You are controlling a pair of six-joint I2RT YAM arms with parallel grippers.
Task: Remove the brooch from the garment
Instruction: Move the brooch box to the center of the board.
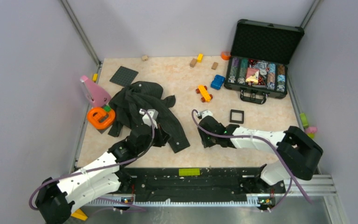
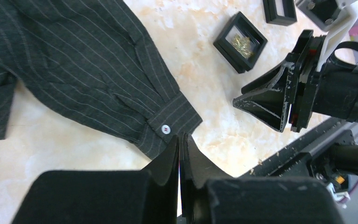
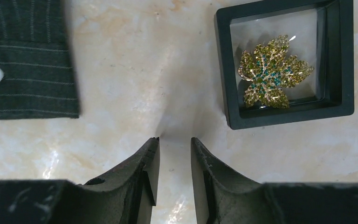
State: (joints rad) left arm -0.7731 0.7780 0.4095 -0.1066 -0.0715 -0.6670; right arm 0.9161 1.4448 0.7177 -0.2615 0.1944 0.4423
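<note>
Black left end effector closed, empty, beside the garment; right end effector narrowly parted, empty.

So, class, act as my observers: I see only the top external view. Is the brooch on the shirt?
Observer: No. The leaf-shaped gold brooch lies inside a black square box on the table, apart from the shirt.
Operator: Is the right gripper holding anything?
Observer: No. The right gripper is open over bare table beside that box.
Operator: And the left?
Observer: The left gripper is shut, its tips at the edge of the cuff, near a white button.
</note>
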